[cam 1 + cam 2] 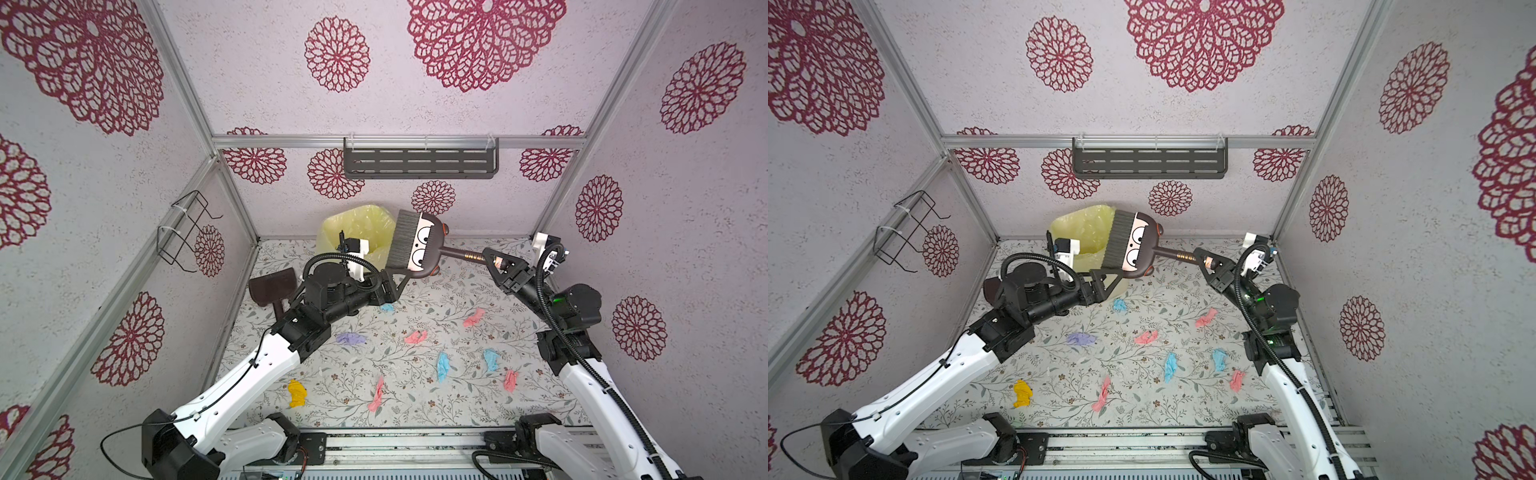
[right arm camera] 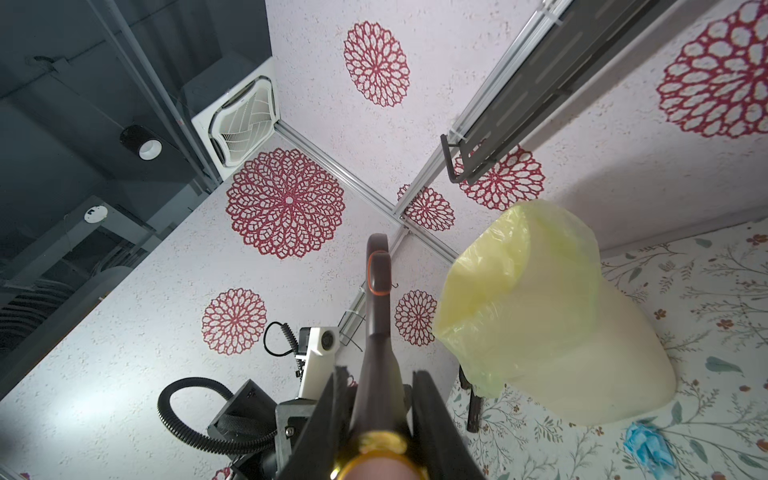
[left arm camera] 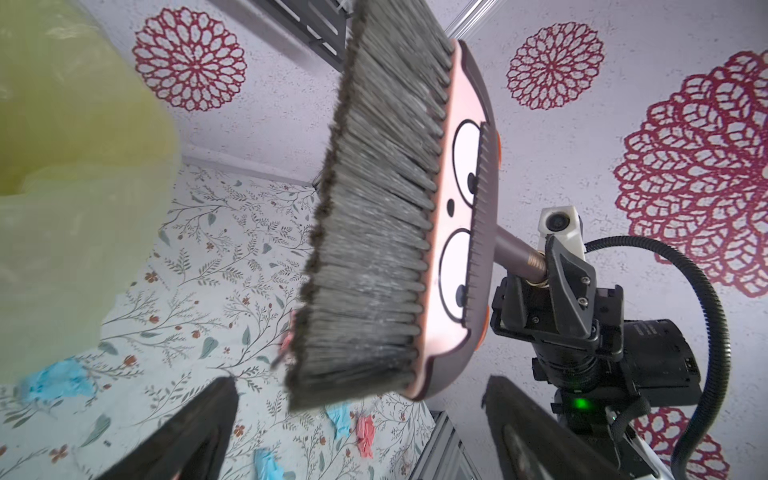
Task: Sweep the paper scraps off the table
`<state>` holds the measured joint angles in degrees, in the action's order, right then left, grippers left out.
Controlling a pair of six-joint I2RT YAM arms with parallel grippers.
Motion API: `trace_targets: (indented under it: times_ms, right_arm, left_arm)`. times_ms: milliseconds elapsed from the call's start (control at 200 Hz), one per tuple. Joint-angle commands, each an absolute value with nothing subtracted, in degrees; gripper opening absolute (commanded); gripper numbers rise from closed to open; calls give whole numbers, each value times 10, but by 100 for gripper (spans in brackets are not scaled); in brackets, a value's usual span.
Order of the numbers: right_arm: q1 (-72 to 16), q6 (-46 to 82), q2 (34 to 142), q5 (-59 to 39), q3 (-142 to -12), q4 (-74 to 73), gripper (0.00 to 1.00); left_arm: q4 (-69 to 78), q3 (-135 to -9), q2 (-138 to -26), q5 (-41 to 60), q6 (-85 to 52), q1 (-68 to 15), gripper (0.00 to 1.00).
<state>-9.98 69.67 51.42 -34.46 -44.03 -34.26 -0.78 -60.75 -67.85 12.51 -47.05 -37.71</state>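
The worktop (image 1: pixel 457 399) is white, printed with grey-green leafy vines and small brown flowers. The paper scraps (image 1: pixel 415 337) are pink, light blue, lilac and, in one case, yellow. The walls (image 1: pixel 249 62) are pale lilac with crimson lace rosettes. The brush (image 1: pixel 422 245) has a dark brown head, a pale pink cartoon face with black-and-white eyes, and orange ears; its bristles (image 1: pixel 401 239) are grey. The bin bag (image 1: pixel 353 226) is translucent yellow-green. The dustpan (image 1: pixel 272 286) is dark brown and the shelf (image 1: pixel 419 163) dark grey.
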Motion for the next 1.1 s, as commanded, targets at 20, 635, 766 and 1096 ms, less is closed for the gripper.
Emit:
trace_targets:
  times_ms: [20, 635, 766, 1096]
  right_arm:
    - [-129, 725, 510, -288, -428, -445, 0]
    - [-230, 711, 553, -296, -382, -482, 0]
    - [-231, 694, 554, -328, -390, -448, 0]
    - [-230, 653, 555, -383, -429, -405, 1]
  left_arm:
    - [106, -620, -706, 98, -487, -389, 97]
    - [213, -664, -763, 145, -521, -376, 16]
    - [185, -670, -749, 161, -515, -360, 0]
    - [134, -698, -736, 210, -494, -326, 0]
